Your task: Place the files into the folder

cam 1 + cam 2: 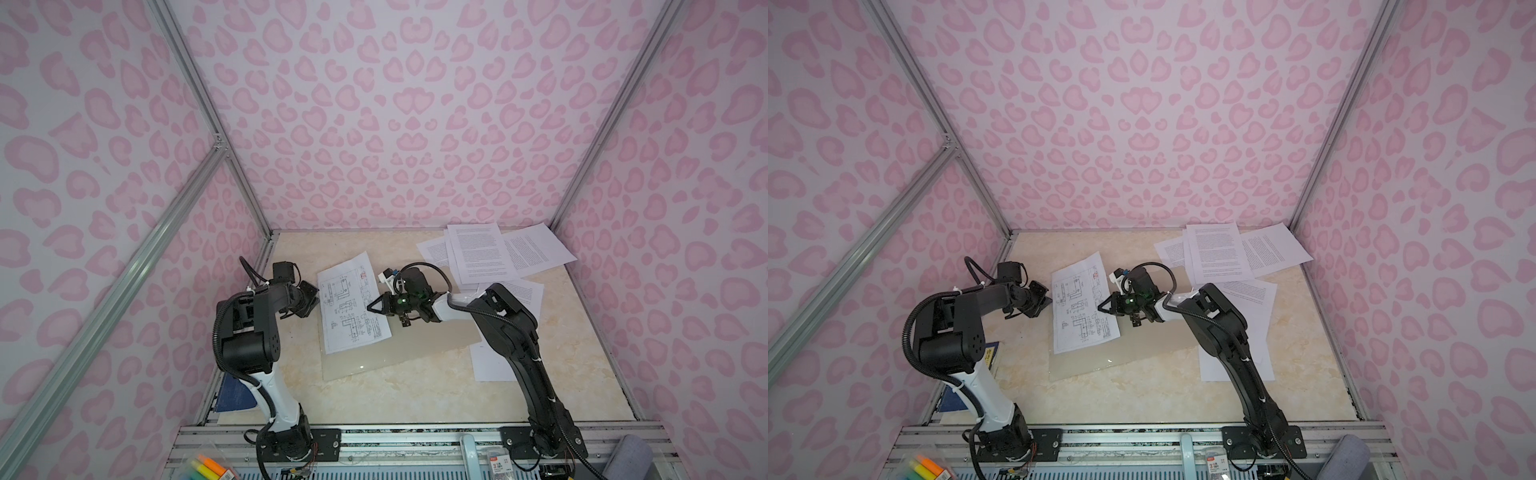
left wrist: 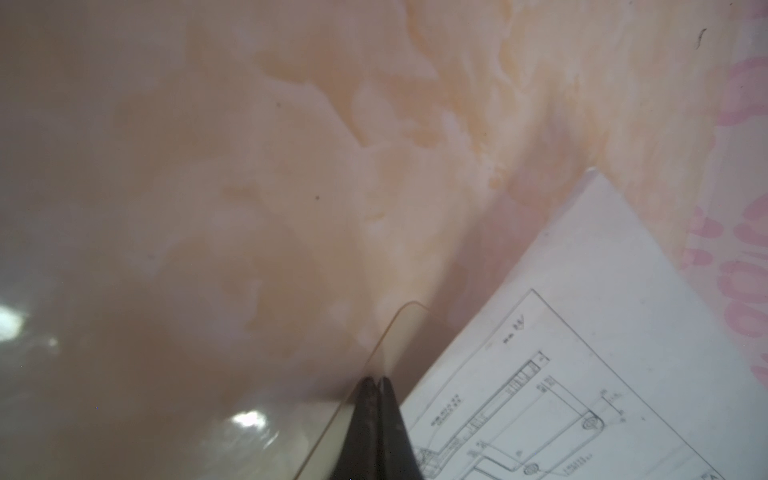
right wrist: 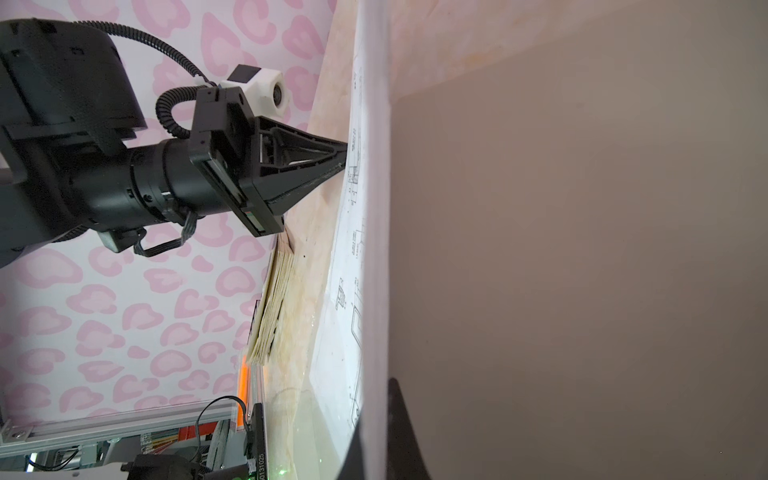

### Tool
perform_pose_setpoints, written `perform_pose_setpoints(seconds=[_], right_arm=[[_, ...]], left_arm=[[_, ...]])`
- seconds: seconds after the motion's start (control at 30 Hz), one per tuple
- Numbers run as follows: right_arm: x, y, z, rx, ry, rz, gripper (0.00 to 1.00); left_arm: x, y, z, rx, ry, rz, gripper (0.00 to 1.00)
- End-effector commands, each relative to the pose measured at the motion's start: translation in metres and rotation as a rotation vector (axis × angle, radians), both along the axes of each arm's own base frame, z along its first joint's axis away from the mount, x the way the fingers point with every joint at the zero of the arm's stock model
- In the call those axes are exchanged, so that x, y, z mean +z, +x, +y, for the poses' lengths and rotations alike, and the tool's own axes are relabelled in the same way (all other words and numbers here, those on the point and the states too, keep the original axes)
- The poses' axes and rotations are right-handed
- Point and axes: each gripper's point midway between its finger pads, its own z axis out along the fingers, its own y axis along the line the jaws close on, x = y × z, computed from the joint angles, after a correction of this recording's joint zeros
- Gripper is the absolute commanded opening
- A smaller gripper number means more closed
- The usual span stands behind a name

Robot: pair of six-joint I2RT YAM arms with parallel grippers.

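So the folder [image 1: 415,349] lies flat mid-table, the drawing sheet [image 1: 353,307] overlapping its left part. The left gripper [image 2: 376,380] is pinched together at the folder's corner, and the right gripper [image 1: 369,308] is clamped on that sheet's edge. The printed sheets [image 1: 482,253] sit far right.

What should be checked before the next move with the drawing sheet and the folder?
1. Right gripper shut on the drawing sheet edge: ok.
2. Left gripper shut at the folder corner; leaf truly pinched: cannot tell.
3. Folder opened to take the sheet: cannot tell; it looks flat in both top views.
4. Grippers apart, drawing sheet between them: ok.
5. Printed sheets inside the folder: not ok; they lie loose at the back right.
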Motion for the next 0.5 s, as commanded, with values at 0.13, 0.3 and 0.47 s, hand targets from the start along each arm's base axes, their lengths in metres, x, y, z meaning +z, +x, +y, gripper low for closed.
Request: perform_pose_setpoints(seconds=[0.13, 0.3, 0.47], right_arm=[[-0.020, -0.016, -0.013, 0.041, -0.074, 0.017, 0.00], [-0.010, -0.014, -0.022, 0.080, -0.110, -0.017, 0.00], [-0.002, -0.024, -0.005, 0.134, -0.094, -0.033, 0.00]], left_arm=[[-0.015, -0.016, 0.012, 0.069, 0.042, 0.078, 0.03], [-0.019, -0.020, 0.011, 0.078, 0.031, 0.091, 0.03], [-0.020, -0.022, 0.010, 0.080, 0.022, 0.091, 0.03]])
